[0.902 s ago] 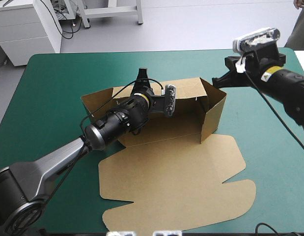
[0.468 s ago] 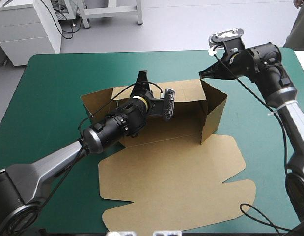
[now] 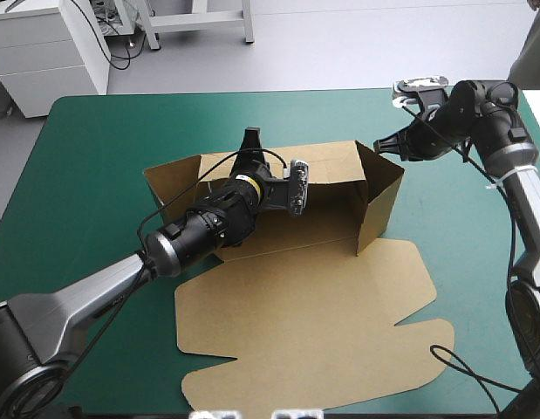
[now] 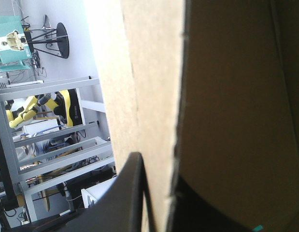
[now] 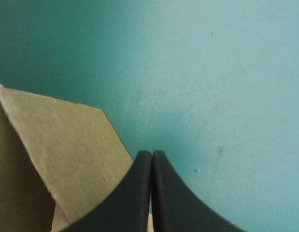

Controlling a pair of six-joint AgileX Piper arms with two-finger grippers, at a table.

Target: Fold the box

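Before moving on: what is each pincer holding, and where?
The left pincer grips the box by the top edge of its far wall. The right pincer, shut beside the right end wall, holds nothing.

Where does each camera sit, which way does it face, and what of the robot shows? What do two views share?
High view: above and behind the robot, facing forward and down on the table; both arms show.
Left wrist view: above the left wrist, facing along the left gripper, shut on the box wall.
Right wrist view: facing down past the shut right gripper onto the table.
Shared: all three show the box.
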